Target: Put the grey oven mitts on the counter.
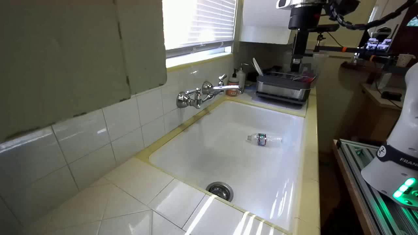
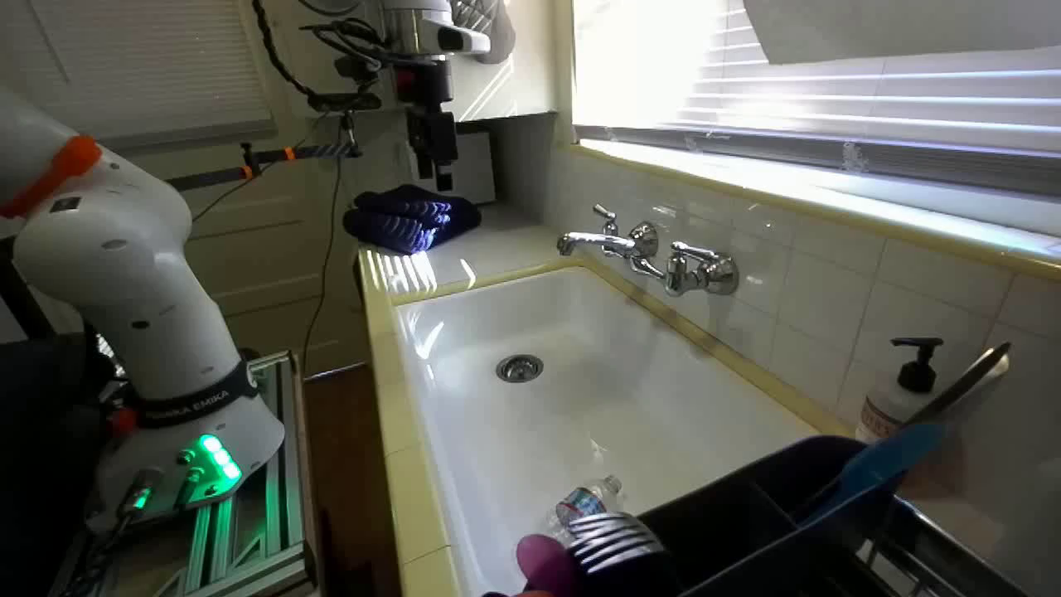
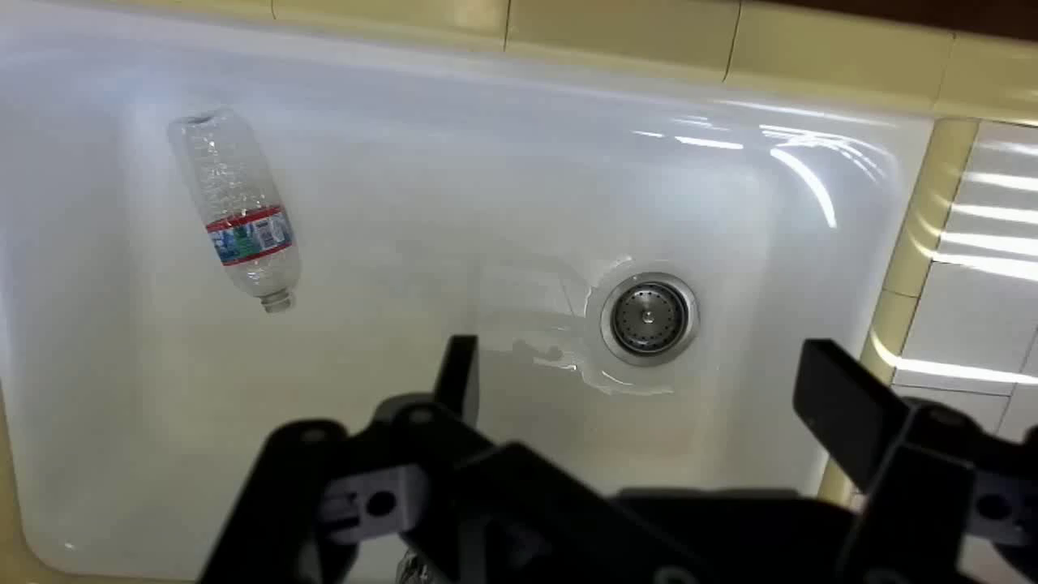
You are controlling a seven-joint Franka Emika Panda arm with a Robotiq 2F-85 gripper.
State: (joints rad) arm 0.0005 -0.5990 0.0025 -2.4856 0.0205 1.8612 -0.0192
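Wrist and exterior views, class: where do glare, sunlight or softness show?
In both exterior views, the window glares white at the top; in the wrist view, sun stripes cross the counter, reflections streak the sink, and the gripper looks dark, slightly soft.

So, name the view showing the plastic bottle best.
Wrist view: the plastic bottle is whole, large and unobstructed, label included. In an exterior view the bottle is whole but smaller; in an exterior view utensils cover part of it.
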